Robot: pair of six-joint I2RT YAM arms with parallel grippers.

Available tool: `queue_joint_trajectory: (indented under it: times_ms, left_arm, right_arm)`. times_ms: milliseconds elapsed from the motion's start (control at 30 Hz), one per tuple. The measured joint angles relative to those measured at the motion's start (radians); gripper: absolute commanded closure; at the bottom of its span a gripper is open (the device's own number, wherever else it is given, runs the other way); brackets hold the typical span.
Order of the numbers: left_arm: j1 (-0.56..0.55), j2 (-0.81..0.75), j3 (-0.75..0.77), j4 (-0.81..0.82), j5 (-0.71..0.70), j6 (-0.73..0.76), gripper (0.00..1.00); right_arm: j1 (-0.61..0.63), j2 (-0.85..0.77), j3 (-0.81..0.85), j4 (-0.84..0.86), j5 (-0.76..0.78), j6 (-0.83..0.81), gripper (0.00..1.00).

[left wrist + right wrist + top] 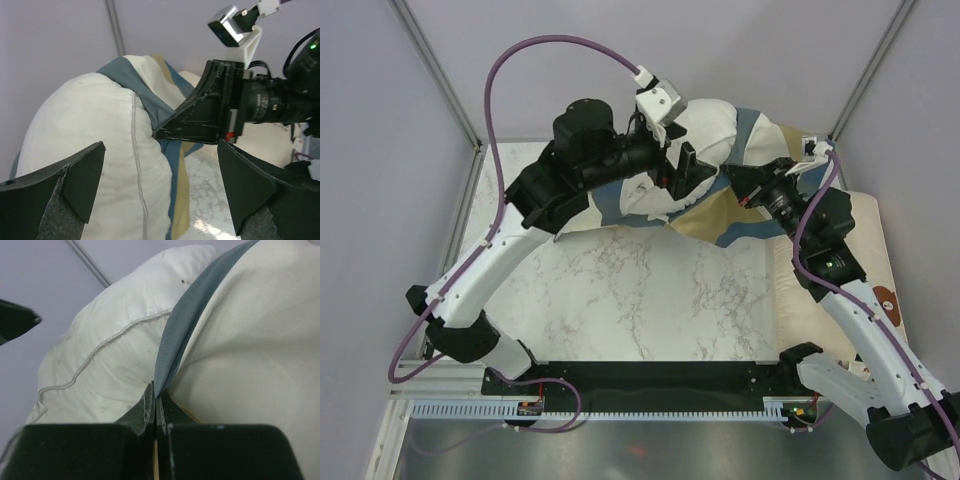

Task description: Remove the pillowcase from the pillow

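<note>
The plump off-white pillow (705, 122) is held up over the back of the table, its exposed end bulging out of the blue, tan and cream pillowcase (720, 215). My right gripper (733, 182) is shut on the pillowcase's steel-blue edge (182, 330), right beside the bare pillow (105, 350). My left gripper (681, 170) is open, its fingers spread wide in front of the pillow's seamed end (95, 125). The left wrist view shows the right gripper (165, 132) pinching the blue hem (145, 95). A left fingertip (17, 320) shows at the right wrist view's left edge.
A flatter cream pillow (825, 290) lies along the table's right side under my right arm. The marble tabletop (640, 290) spreads in front of the pillow. Grey walls and frame posts (440, 75) close in the back corners.
</note>
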State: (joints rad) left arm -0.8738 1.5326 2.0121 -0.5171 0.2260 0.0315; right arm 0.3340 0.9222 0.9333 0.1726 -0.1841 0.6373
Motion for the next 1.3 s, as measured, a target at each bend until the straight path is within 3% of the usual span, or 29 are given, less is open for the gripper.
queue_joint_trajectory:
  times_ms: [200,467,633,833,1167,1233,1267,1300]
  left_arm:
    - [-0.015,0.116,0.022,-0.002,-0.108,0.191,0.00]
    - [-0.027,0.160,-0.006,0.036,-0.266,0.317,0.01]
    - [-0.041,0.146,-0.119,0.158,-0.368,0.361,0.01]
    - [-0.056,0.059,-0.360,0.379,-0.412,0.386,0.00]
    - [-0.012,0.017,-0.487,0.491,-0.423,0.403,0.02]
    - [-0.011,0.006,-0.503,0.499,-0.416,0.401,0.27]
    - [-0.010,0.002,-0.509,0.501,-0.407,0.397,0.51]
    - [-0.009,-0.002,-0.515,0.501,-0.399,0.393,0.66]
  right_arm:
    - [0.069,0.002,0.000,0.008,-0.023,0.005,1.00]
    - [0.125,0.008,-0.001,-0.003,-0.023,0.000,1.00]
    - [0.127,-0.003,-0.003,-0.055,-0.016,-0.014,1.00]
    - [0.130,-0.028,-0.010,-0.142,-0.018,-0.037,1.00]
    - [0.141,-0.085,-0.010,-0.202,-0.029,-0.051,1.00]
    - [0.142,-0.087,-0.010,-0.208,-0.034,-0.051,1.00]
    - [0.142,-0.088,-0.010,-0.209,-0.038,-0.051,1.00]
    - [0.142,-0.088,-0.010,-0.211,-0.039,-0.051,1.00]
